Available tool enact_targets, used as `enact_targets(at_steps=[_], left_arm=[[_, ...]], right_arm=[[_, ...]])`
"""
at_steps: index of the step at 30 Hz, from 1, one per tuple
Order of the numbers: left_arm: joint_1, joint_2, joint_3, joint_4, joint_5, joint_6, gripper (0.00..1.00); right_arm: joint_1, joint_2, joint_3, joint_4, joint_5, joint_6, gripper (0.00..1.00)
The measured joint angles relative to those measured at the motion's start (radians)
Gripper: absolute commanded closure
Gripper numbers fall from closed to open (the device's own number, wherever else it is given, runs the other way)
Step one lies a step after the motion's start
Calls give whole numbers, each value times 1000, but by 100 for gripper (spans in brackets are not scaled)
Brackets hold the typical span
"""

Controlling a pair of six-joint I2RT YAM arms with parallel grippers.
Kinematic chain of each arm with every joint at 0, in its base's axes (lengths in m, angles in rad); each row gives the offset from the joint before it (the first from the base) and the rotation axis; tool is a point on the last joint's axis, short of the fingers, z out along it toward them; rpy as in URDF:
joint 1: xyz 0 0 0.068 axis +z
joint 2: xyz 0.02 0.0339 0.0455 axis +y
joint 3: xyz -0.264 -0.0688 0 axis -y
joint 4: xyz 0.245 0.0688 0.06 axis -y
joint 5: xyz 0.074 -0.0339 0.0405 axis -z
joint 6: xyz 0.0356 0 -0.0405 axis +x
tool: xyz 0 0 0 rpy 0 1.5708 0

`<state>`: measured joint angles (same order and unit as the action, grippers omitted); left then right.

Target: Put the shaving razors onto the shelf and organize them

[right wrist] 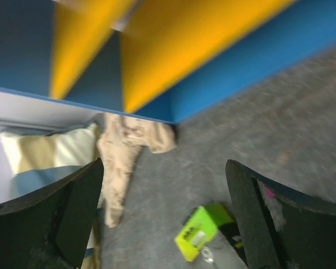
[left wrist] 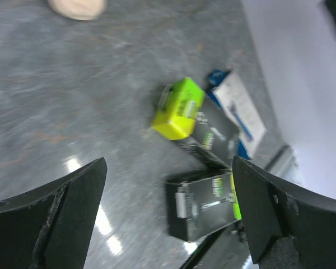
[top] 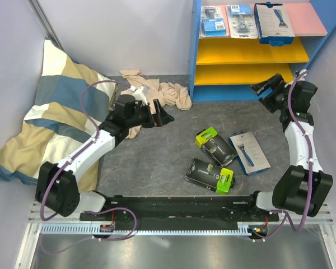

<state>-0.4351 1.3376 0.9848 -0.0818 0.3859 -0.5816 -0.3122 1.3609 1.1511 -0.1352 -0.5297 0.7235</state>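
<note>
Flat on shelf (top: 197,56), pink top board (top: 309,19): blister (top: 214,22), second blister (top: 240,21), white-blue box (top: 273,22).
On table (top: 157,168) in front of shelf: black box (top: 214,145), other black box (top: 210,175), second white-blue box (top: 249,152).
At shelf's lower front: right gripper (top: 260,93), fingers spread, nothing held.
Left of shelf, by cloth (top: 173,92): left gripper (top: 163,114), spread, empty.
Likely next: second white-blue box. Lies out from shelf, base-ward of right gripper, long axis slanting back toward shelf. Right arm looks nearer.
</note>
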Motion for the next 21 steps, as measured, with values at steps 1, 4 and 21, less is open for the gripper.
enact_targets(at_steps=[1, 4, 21], left_arm=[[-18, 18, 0, 33, 16, -19, 0], [-71, 79, 8, 111, 45, -63, 0], [-364, 428, 253, 212, 124, -141, 0]], right_arm=[[1, -10, -32, -12, 26, -17, 2], [1, -27, -108, -34, 97, -55, 2], [3, 56, -295, -183, 449, -208, 2]])
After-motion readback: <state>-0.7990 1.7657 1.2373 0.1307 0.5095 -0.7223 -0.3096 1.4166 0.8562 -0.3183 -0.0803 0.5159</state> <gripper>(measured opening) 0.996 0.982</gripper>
